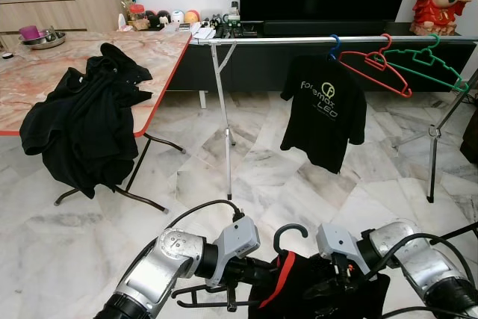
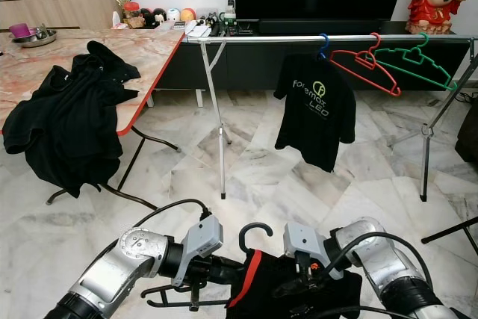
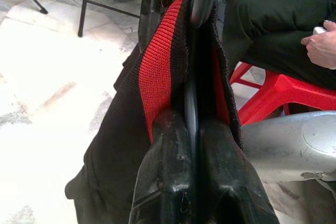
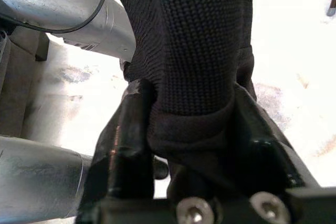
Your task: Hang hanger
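Note:
A black garment (image 1: 321,293) with a red collar hangs on a black hanger (image 1: 290,231) low in front of me, hook upward. My left gripper (image 1: 258,270) is shut on the hanger's neck at the red collar (image 3: 157,72); the fingers (image 3: 163,171) press together. My right gripper (image 1: 337,278) is open around the garment's knit collar (image 4: 199,51). Farther ahead runs the silver rail (image 1: 284,39) of a clothes rack. On it hang a black printed T-shirt (image 1: 323,110) on a blue hanger, a bare red hanger (image 1: 373,69) and a bare green hanger (image 1: 429,65).
A marble-topped table (image 1: 45,65) stands at the left with a heap of black clothes (image 1: 86,121) draped over its edge. The rack's legs (image 1: 224,125) stand on the marble floor. Behind me, in the left wrist view, a person's hand (image 3: 320,45) and a red stool (image 3: 283,93).

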